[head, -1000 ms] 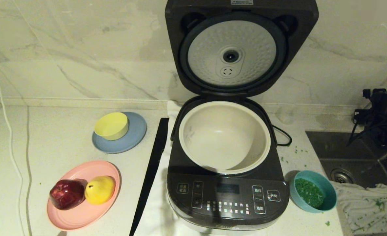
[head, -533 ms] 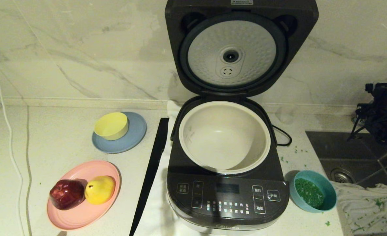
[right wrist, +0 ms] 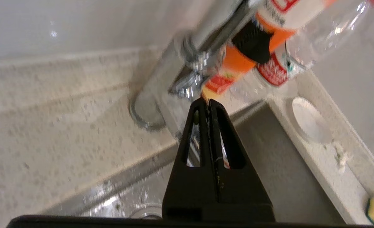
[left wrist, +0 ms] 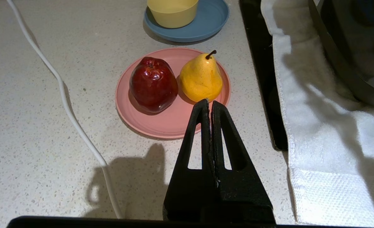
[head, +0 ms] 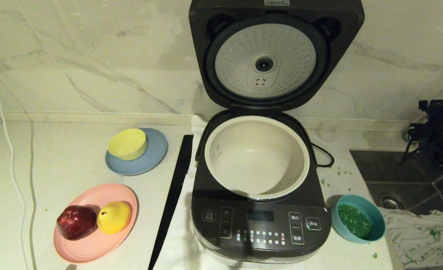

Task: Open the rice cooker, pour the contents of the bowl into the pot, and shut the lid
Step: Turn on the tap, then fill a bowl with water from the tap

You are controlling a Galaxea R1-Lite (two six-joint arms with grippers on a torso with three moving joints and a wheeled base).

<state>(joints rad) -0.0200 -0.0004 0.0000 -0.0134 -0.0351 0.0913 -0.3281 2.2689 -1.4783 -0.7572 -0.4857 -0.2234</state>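
The lid (head: 270,56) of the rice cooker (head: 259,225) stands fully upright, its dimpled silver underside facing forward, and the cream pot (head: 257,155) sits exposed and empty. So the step in hand, as I judge it, is fetching the teal bowl (head: 358,221), which rests on the bench (head: 67,161) just beside the cooker's front right corner, with the chopped green contents (head: 353,220) heaped inside.

The right gripper (right wrist: 209,103) is well away from it, up over the sink (head: 394,176) near the tap (right wrist: 187,63), fingers pressed together and holding nothing. The left gripper (left wrist: 209,104) is likewise pressed together and empty, parked low above the bench near the pink plate (left wrist: 171,123) carrying 1 red apple (left wrist: 153,84) and 1 yellow pear (left wrist: 201,77).

To do this well, the right gripper should spread before it descends, then take the bowl by 1 section of rim, 1 finger inside and 1 outside, on the side away from the cooker so the wrist has room. The plastic is light and smooth, so a firm pinch matters; a loose 1 would let it swivel. Lift it level, since green flecks already scattered on the bench and on the white cloth (head: 420,236) by the sink suggest the bits spill easily. Carry it over the pot's middle and tip slowly, keeping clear of the raised lid.
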